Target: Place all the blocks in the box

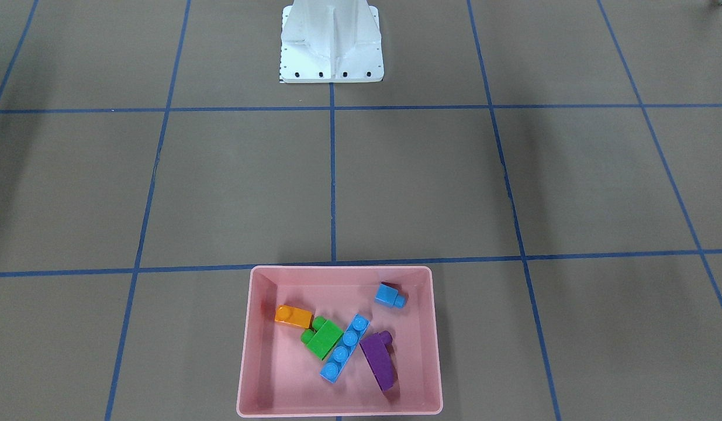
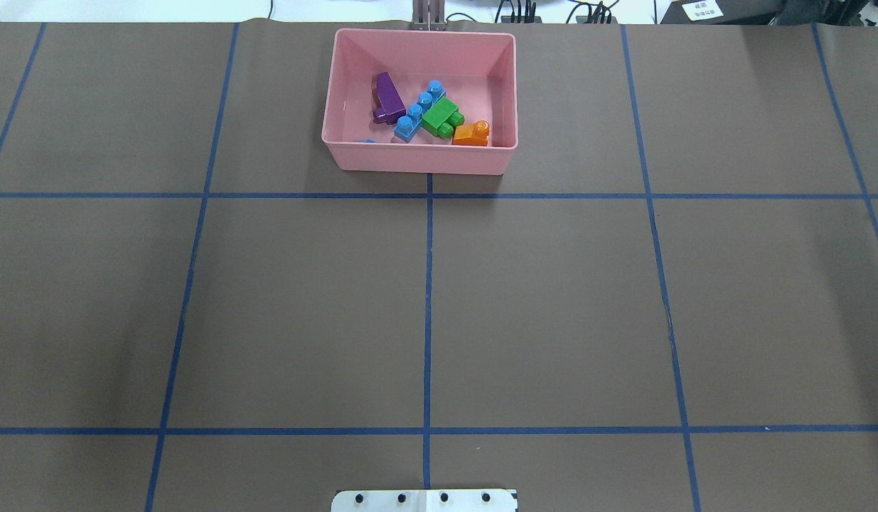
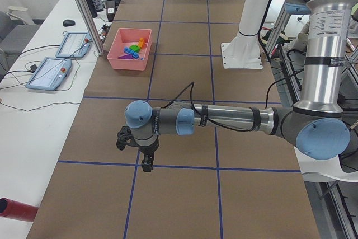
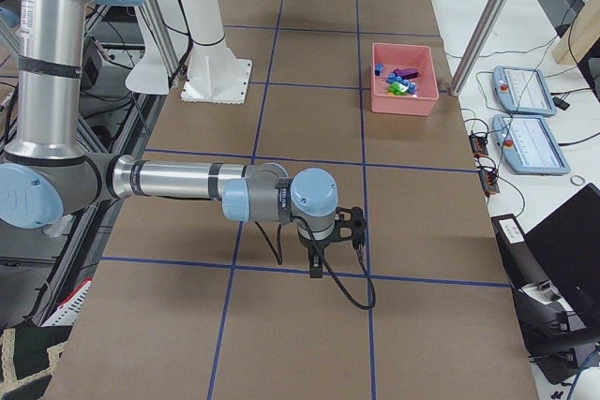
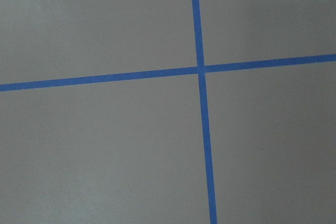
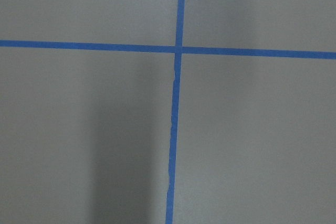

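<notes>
In the shallow pink plastic tray (image 1: 247, 351) lie the orange sloped brick (image 1: 294, 316), green brick (image 1: 323, 340), long blue bar (image 1: 345, 347), purple sloped brick (image 1: 378, 359) and small blue cube (image 1: 390, 295) — task seemingly done, nothing left to grasp; left gripper (image 3: 147, 165) and right gripper (image 4: 317, 269) hang well away, whether parted I cannot tell

You see the left arm (image 3: 235, 117) with its forearm stretched out level and its wrist bent, so the left gripper (image 3: 146, 163) points straight down. The right arm (image 4: 178, 178) holds the same pose, with the right gripper (image 4: 317, 267) pointing down. You cannot tell how either gripper's jaws stand.
</notes>
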`<state>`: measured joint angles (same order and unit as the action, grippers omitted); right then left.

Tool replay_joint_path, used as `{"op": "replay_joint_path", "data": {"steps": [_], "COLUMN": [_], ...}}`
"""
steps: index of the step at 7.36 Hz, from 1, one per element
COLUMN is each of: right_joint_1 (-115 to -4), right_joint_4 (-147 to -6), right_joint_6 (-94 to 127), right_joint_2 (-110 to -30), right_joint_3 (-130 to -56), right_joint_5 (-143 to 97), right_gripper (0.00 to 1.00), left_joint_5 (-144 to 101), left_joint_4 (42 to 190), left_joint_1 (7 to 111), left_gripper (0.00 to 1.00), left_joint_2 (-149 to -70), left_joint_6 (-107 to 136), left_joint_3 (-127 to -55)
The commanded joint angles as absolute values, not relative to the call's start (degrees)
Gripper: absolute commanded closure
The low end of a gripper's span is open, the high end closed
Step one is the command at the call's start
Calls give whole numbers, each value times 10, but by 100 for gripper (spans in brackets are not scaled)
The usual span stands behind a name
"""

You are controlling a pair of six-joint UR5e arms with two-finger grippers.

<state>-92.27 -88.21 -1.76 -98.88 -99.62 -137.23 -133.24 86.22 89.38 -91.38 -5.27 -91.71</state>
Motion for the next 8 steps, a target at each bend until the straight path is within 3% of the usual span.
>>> {"op": "replay_joint_path", "data": {"steps": [1,8], "right_joint_1": [-921,-923], "right_joint_4": [-909,-922], "right_joint_6": [-18,-17], "right_joint_2": [-982,-970], "right_joint_3": [-998,-984], "right_joint_5": [-1373,-1366], "right_gripper": [0,0], "left_joint_5": [-1332,-1332], "left_joint_4": [862,862], "left_joint_1": [894,894], "left_gripper": [0,0], "left_joint_2": [-913,-917], "left_joint_6": [-53,1], "left_joint_3": [-917,-914]}}
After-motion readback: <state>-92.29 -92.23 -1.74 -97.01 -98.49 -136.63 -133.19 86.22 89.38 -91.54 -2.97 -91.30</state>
